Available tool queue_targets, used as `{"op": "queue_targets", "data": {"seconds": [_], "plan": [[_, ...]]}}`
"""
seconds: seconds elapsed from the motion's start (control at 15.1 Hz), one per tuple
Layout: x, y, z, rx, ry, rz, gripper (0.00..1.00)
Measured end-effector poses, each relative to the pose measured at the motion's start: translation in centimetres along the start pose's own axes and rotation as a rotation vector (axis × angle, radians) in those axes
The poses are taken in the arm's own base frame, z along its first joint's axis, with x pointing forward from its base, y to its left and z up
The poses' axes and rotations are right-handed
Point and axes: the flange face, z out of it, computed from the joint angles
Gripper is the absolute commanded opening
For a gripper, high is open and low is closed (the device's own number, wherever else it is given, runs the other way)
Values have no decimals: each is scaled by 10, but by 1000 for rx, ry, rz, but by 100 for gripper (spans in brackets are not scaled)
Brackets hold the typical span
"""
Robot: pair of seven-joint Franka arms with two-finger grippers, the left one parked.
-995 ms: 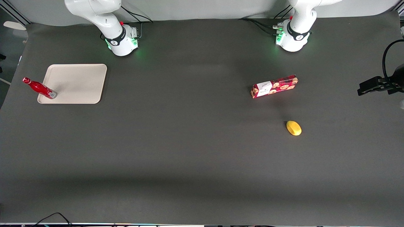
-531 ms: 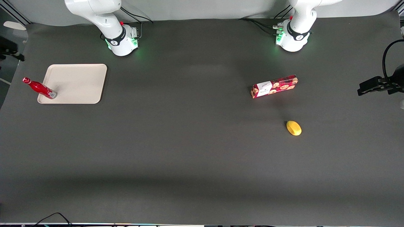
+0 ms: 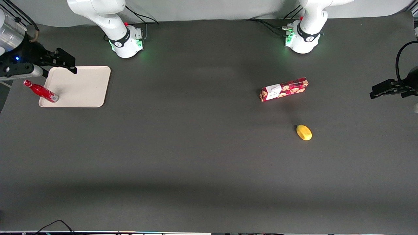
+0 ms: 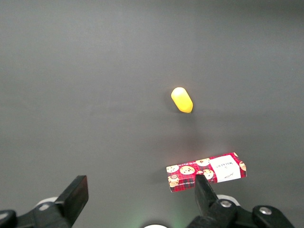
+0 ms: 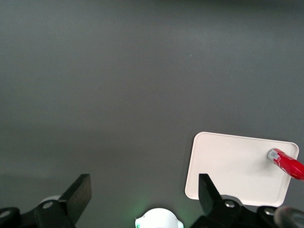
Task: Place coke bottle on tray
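The coke bottle [image 3: 40,91], slim and red with a red cap and a silvery base, lies on its side with its base on the tray [image 3: 80,85]. It occupies the tray's corner nearest the front camera, toward the working arm's end of the table. The tray is flat, cream and round-cornered. My right gripper [image 3: 67,62] hovers high over the tray's edge, farther from the front camera than the bottle and apart from it. Its fingers are open with nothing between them. The right wrist view shows the gripper [image 5: 142,191], the tray [image 5: 228,164] and the bottle's [image 5: 286,163] lower part.
A red cookie box [image 3: 283,89] and a yellow lemon-like object [image 3: 304,132] lie toward the parked arm's end of the table, also seen in the left wrist view as the box [image 4: 206,172] and the yellow object [image 4: 182,99].
My right gripper has come into the front view from the table's end and now hangs over the tray's edge. The bottle, tray, box and yellow object have not moved.
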Motion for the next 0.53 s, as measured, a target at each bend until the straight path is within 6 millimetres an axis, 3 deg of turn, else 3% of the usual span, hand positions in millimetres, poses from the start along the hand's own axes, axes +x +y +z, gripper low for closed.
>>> {"op": "queue_targets", "data": {"seconds": [0.33,0.53], "plan": [[28,3,26,5,-11,14,100],[37,18,21,2,11,39,100]]}}
